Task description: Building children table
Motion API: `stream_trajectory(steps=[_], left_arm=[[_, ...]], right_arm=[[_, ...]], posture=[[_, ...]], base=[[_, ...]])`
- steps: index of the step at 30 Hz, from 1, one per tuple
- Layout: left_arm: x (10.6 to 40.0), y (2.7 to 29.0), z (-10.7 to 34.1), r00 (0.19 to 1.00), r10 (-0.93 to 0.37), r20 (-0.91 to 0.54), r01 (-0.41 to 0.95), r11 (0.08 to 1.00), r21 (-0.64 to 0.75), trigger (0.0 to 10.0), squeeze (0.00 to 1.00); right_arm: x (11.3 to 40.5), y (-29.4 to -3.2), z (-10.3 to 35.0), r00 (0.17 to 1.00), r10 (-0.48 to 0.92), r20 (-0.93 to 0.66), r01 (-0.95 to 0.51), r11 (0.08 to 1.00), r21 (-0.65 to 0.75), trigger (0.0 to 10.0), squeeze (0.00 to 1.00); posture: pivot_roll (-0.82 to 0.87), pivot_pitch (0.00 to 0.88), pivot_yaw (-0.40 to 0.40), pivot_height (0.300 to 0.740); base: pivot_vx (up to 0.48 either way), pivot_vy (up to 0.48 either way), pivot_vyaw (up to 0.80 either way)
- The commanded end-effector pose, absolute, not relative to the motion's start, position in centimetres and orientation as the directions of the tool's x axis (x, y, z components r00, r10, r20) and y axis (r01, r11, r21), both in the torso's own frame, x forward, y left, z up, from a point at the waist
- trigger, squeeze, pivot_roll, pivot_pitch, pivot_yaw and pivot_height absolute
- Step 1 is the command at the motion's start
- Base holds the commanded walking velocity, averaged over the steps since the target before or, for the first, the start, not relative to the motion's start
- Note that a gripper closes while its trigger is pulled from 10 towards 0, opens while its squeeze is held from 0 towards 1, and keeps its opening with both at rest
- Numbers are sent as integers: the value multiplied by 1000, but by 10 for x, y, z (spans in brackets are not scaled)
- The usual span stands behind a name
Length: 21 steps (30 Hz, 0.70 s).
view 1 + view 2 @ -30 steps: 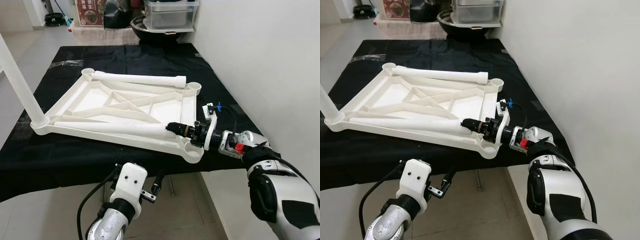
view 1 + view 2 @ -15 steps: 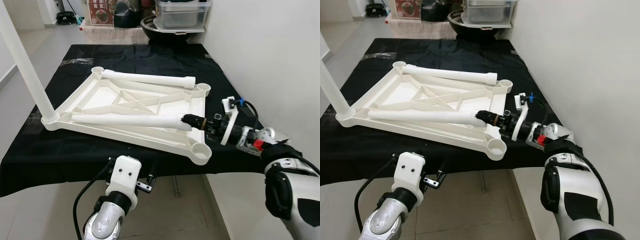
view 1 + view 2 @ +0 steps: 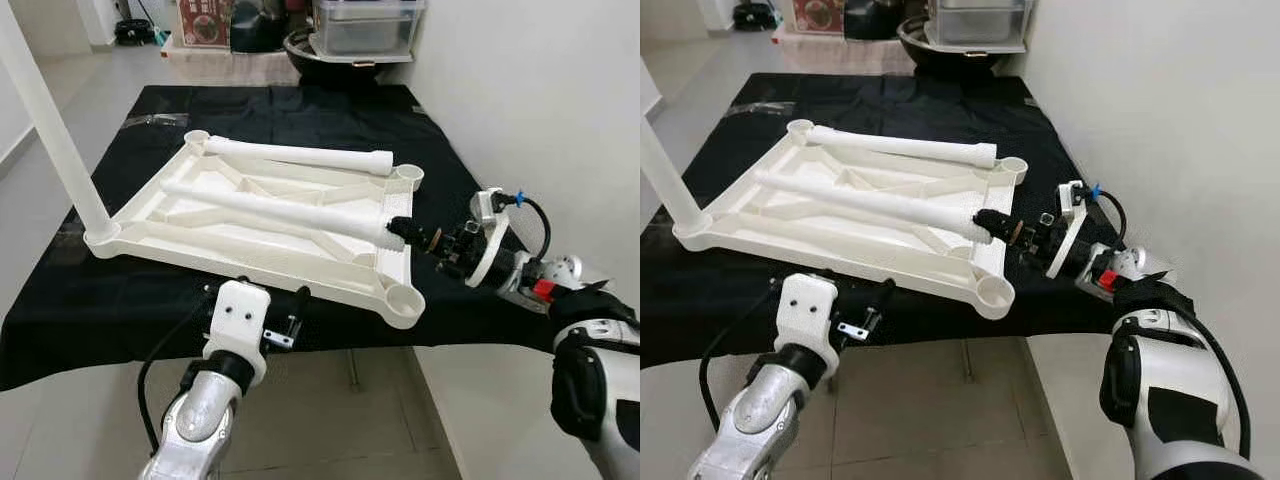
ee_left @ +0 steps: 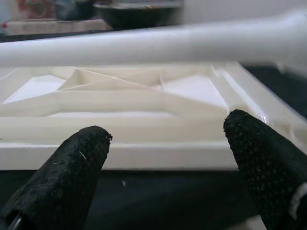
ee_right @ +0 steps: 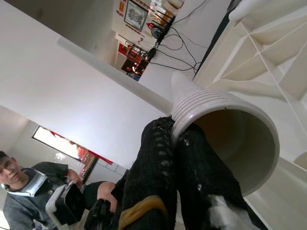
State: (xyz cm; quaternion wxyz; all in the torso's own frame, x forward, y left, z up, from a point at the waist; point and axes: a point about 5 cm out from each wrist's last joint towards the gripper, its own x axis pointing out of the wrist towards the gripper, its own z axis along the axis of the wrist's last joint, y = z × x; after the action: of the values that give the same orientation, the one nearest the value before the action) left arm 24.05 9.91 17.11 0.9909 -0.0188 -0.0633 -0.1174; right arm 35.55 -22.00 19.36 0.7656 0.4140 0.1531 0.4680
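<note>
Since a second ago the loose leg (image 3: 275, 207) has swung: its far end has moved from the near rail toward the middle of the tabletop (image 3: 150, 195), and its near end has come off the frame beside the near right socket (image 3: 405, 304). The right gripper (image 3: 410, 231) is pinched shut on the rim of that hollow end, one finger inside the tube and one outside, as the right wrist view shows. The left gripper (image 4: 165, 143) has come up to the near edge of the tabletop, its fingers wide apart and holding nothing.

The tabletop lies upside down on the black cloth (image 3: 330, 110). One leg (image 3: 50, 130) stands in the left corner socket; another (image 3: 295, 155) lies along the far rail.

The step in hand looks like fitting this leg. Next it must be tipped upright and its end set into a free socket, probably the near right one.
</note>
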Motion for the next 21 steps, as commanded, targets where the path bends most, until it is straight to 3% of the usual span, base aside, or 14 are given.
stream_trajectory(steps=[1,2,3,4,5,6,12,21], left_arm=[[245,101,172,970,-209,127,221,971,-94,10000,1000],[245,101,172,970,-209,127,221,971,-94,10000,1000],[252,102,177,973,-187,136,215,947,-239,10000,1000],[255,101,181,972,-183,146,222,918,-328,10000,0],[255,101,181,972,-183,146,222,918,-328,10000,0],[259,100,184,966,-200,164,253,860,-443,10000,0],[276,101,187,948,-231,221,318,747,-584,10000,0],[282,93,190,912,-292,287,406,561,-721,10000,0]], right_arm=[[354,-217,194,493,844,211,-609,162,777,0,0],[354,-217,194,493,844,211,-609,162,777,0,0],[353,-216,192,490,843,221,-608,149,780,0,0],[352,-215,191,486,843,231,-607,135,783,0,0],[352,-215,191,486,843,231,-607,135,783,0,0],[352,-212,191,477,844,246,-607,113,787,0,0],[353,-207,193,472,831,294,-610,67,790,0,0],[352,-202,195,445,837,318,-614,26,789,0,0]], posture=[[78,87,-86,740],[78,87,-86,740],[78,86,-89,740],[77,87,-84,740],[77,87,-84,740],[77,87,-84,740],[76,85,-85,740],[74,88,-84,740]], base=[[0,0,0],[0,0,0],[0,0,0],[0,0,0],[0,0,0],[0,0,0],[0,0,0],[0,0,0]])
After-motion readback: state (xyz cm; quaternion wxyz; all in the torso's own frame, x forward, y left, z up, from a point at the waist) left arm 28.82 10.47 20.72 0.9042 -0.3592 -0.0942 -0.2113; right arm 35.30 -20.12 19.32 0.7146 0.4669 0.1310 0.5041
